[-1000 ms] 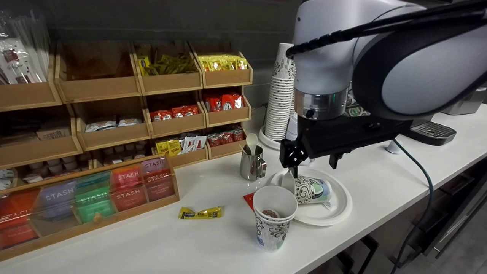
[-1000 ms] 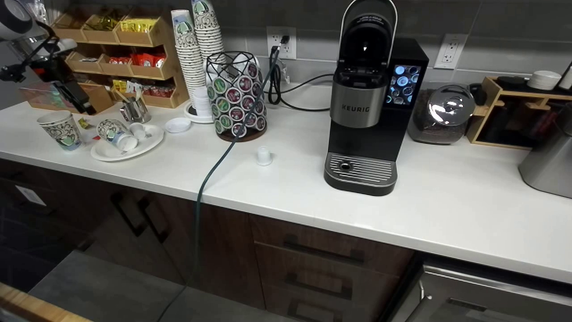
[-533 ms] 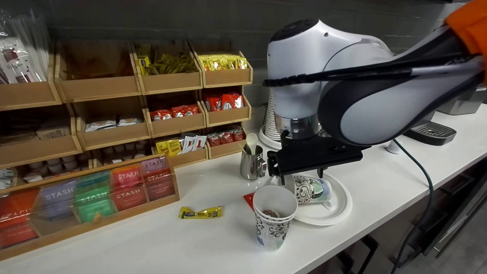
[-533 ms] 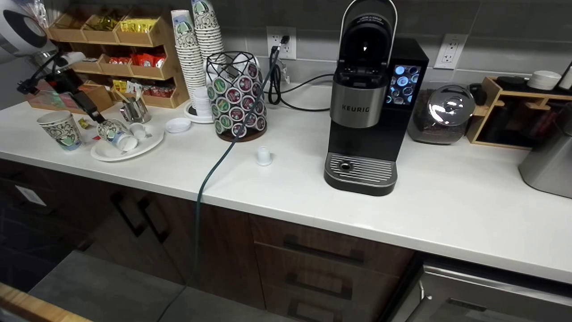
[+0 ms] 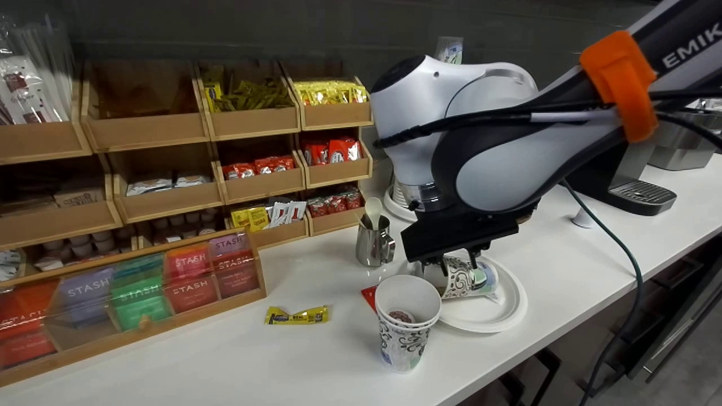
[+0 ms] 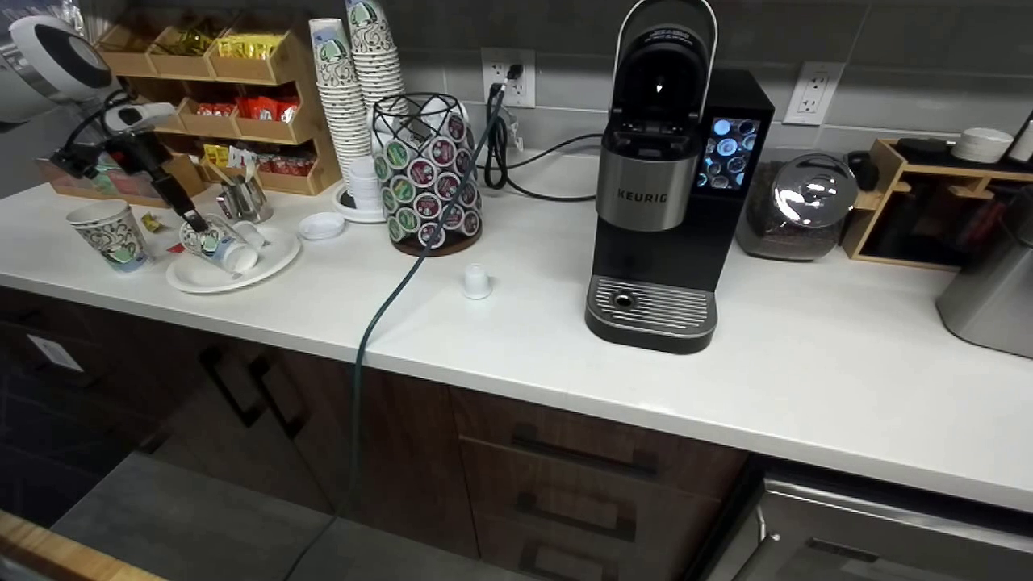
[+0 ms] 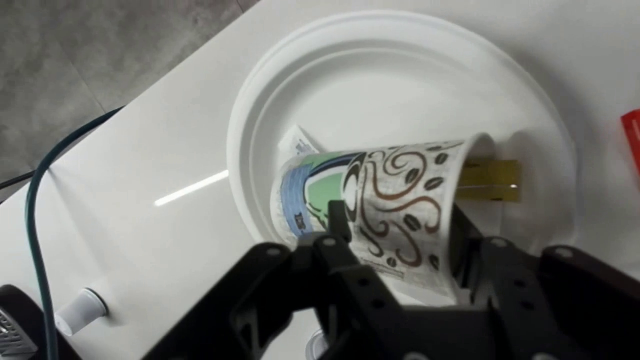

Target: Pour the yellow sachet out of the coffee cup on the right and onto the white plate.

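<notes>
The coffee cup lies on its side on the white plate. In the wrist view the yellow sachet pokes out of the cup's mouth over the plate; its inner part is hidden by the cup. My gripper is down at the cup with its jaws still well apart. One fingertip lies over the outer wall, while the opposite finger stands at the mouth, against or just inside the rim. Whether the wall is pinched I cannot tell. In both exterior views the gripper stands over the tipped cup.
Stacked patterned cups stand beside the plate with a brownish thing inside. A bright yellow packet lies on the counter, and a steel jug stands behind. A white packet lies partly under the cup. A red packet is beside the plate.
The gripper has come down onto the cup, and its jaws have drawn closer together. The cup and plate have shifted slightly, toward the coffee machine's side.
</notes>
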Motion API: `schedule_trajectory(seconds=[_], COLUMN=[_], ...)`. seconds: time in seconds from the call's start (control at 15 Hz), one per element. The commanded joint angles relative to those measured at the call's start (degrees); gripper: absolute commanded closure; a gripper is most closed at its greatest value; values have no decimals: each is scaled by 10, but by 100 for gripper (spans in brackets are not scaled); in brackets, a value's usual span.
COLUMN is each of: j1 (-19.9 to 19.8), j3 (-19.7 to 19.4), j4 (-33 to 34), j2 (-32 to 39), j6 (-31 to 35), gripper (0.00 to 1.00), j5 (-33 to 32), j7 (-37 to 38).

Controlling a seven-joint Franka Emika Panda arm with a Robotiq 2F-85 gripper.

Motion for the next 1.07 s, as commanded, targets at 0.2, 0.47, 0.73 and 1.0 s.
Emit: schedule_trajectory(seconds=[0.2, 0.47, 0.73, 1.0], j1=[12, -6, -64, -124], j3=[-6, -5, 2, 2], j4=[38, 26, -7, -29], j2=[12, -19, -60, -66], j6=[-43, -29, 12, 34], gripper=[98, 99, 99, 99], j5=[-4, 12, 101, 224], j7=[7, 5, -18, -83])
